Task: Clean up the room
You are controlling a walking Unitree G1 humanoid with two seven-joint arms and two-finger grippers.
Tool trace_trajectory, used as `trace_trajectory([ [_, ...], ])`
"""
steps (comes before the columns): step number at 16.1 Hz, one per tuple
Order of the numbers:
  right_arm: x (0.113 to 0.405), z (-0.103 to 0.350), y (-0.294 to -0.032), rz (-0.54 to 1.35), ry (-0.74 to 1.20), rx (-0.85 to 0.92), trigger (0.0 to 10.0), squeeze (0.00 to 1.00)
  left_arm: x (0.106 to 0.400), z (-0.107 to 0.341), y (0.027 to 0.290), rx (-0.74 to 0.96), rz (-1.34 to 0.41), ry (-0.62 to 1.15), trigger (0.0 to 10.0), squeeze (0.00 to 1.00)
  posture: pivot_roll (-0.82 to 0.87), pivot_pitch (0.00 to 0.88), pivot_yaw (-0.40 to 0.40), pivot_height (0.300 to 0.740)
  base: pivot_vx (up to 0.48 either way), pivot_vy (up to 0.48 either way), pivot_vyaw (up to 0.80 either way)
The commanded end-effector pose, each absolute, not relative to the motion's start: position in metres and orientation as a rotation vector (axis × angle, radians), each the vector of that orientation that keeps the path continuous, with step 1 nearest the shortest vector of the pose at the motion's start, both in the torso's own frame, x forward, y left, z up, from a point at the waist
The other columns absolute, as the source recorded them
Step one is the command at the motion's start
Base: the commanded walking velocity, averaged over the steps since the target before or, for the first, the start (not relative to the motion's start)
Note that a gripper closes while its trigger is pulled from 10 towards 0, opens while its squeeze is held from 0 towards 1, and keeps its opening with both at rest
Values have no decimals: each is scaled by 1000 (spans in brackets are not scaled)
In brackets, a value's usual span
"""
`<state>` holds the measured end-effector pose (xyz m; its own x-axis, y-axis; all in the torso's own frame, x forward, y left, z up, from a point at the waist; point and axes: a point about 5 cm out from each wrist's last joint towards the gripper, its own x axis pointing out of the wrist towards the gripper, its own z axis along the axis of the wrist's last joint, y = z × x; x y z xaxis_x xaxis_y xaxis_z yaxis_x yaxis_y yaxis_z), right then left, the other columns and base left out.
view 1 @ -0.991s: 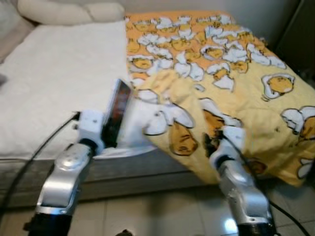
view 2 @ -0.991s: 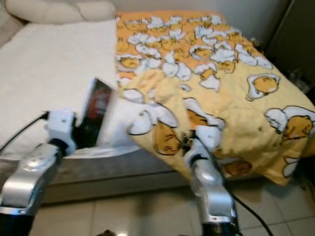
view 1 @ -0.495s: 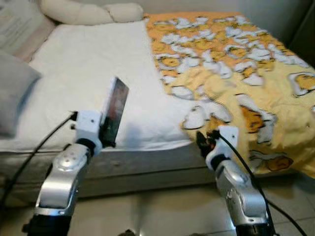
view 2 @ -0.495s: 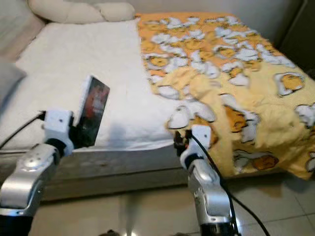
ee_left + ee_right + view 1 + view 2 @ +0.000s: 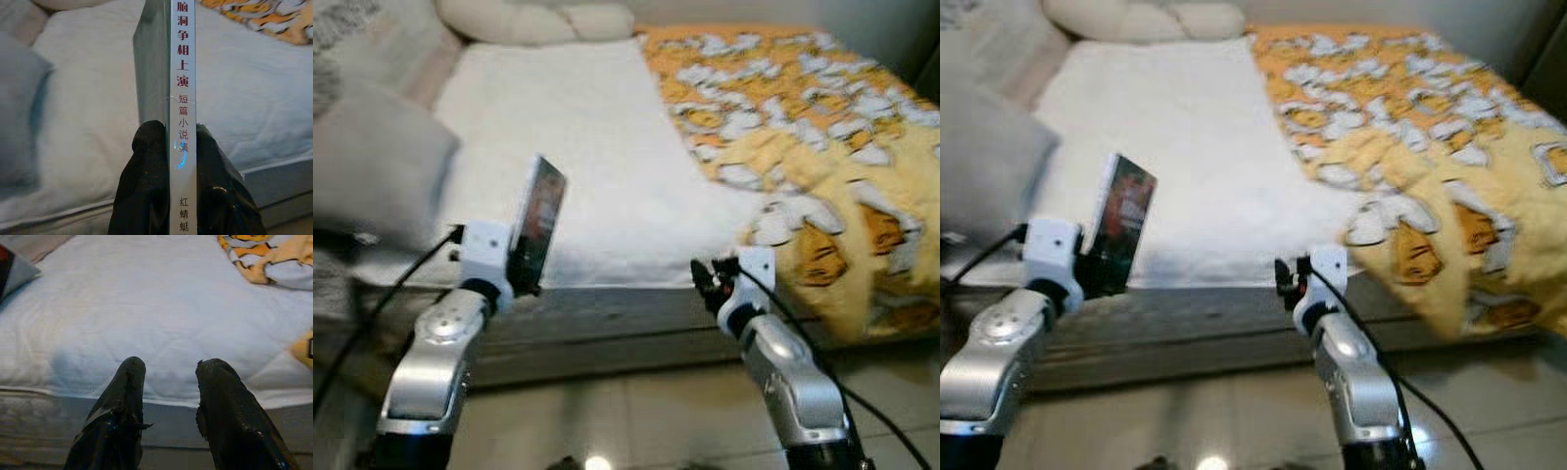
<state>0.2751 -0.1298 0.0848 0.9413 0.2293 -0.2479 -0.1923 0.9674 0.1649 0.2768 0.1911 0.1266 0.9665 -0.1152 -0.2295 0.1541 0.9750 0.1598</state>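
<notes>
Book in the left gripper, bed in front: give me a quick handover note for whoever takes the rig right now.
Left gripper: shut on the book, held upright by its spine over the near edge of the bed.
Right gripper: open, holding nothing, just short of the mattress edge.
Yellow blanket: spread over the robot's right side of the bed, one corner hanging off. Grey pillow on the left, cream pillows at the head.
Done: book picked up.
Left: put the book away; the blanket probably needs straightening.

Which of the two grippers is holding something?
The left gripper: its jaws are shut on a thin book, held upright by the spine. The right gripper is open and empty, before the bed.
</notes>
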Motion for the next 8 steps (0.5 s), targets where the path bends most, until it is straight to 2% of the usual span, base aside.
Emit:
trace_trajectory([
  [1, 273, 82, -135, 201, 280, 134, 10000, 0, 280, 138, 180, 173, -170, 161, 10000, 0, 24, 0, 15, 740, 0, 480, 0],
  [2, 273, 81, -134, 205, 281, 132, 10000, 0, 280, 140, 180, 155, -163, 150, 10000, 0, 23, 0, 15, 740, 0, 480, 0],
  [8, 275, 82, -133, 209, 278, 131, 10000, 0, 283, 147, 179, 164, -171, 118, 10000, 0, 25, 0, 14, 740, 0, 0, 0],
])
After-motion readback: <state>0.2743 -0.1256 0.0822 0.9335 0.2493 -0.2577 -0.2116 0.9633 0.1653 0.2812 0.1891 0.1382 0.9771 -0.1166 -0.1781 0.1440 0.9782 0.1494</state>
